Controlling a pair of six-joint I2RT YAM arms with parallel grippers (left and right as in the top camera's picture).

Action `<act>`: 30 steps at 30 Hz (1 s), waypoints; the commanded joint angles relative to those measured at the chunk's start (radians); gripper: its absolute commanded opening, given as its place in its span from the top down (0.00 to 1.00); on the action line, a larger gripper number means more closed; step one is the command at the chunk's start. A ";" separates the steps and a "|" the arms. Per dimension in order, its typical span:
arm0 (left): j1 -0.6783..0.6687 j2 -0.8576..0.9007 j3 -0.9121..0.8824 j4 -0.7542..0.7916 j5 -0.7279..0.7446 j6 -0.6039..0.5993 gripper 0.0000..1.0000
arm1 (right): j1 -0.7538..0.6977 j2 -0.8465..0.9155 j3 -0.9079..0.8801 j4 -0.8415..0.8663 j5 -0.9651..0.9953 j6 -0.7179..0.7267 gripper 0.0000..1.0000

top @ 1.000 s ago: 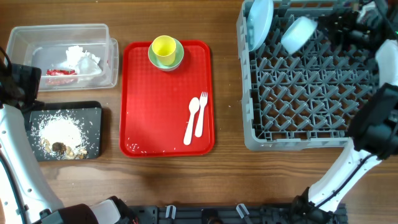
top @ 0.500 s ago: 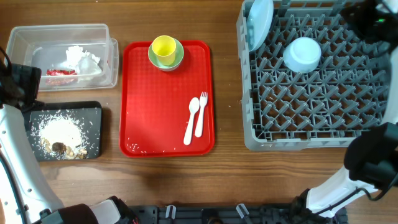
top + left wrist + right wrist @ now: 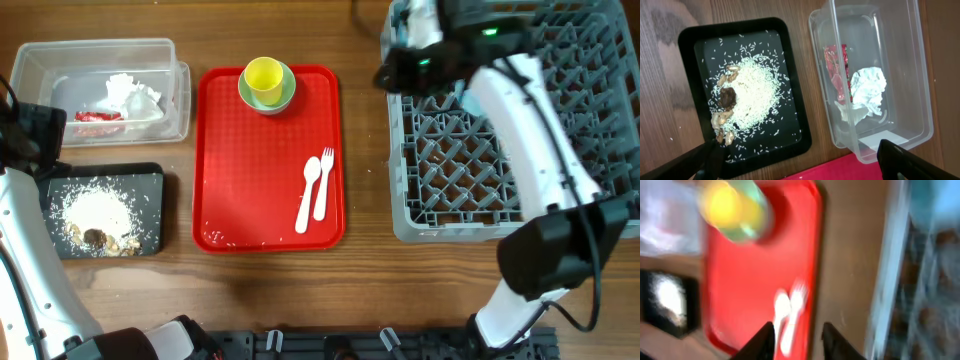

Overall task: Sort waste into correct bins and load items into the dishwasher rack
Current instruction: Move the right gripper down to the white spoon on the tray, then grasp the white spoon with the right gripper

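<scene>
The right gripper hangs open and empty over the left edge of the grey dishwasher rack. Its blurred wrist view shows the open fingers above the white fork and spoon. The pale blue plate stands in the rack; my arm hides the blue bowl. The yellow cup sits in the pale green bowl on the red tray, with the fork and spoon. The left gripper is open above the black tray and clear tub.
The clear tub holds the white napkin and red wrapper. The black tray holds rice and brown scraps. Bare wood lies between the red tray and the rack.
The right arm let go of the pale blue bowl in the rack, then swung left across the rack to its left edge. The left arm has not moved.
</scene>
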 commanded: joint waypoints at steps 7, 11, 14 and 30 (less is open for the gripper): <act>0.005 0.003 0.000 -0.001 -0.005 -0.013 0.00 | 0.380 -0.031 -0.214 0.054 0.375 0.421 0.06; 0.005 0.003 0.000 -0.001 -0.005 -0.013 0.00 | 0.435 -0.031 -0.371 0.209 0.267 0.486 0.34; 0.005 0.003 0.000 -0.001 -0.005 -0.013 0.00 | 0.439 -0.031 -0.442 0.294 0.172 0.485 0.40; 0.005 0.003 0.000 -0.001 -0.005 -0.013 0.00 | 0.510 0.119 -0.457 0.420 0.236 0.559 0.44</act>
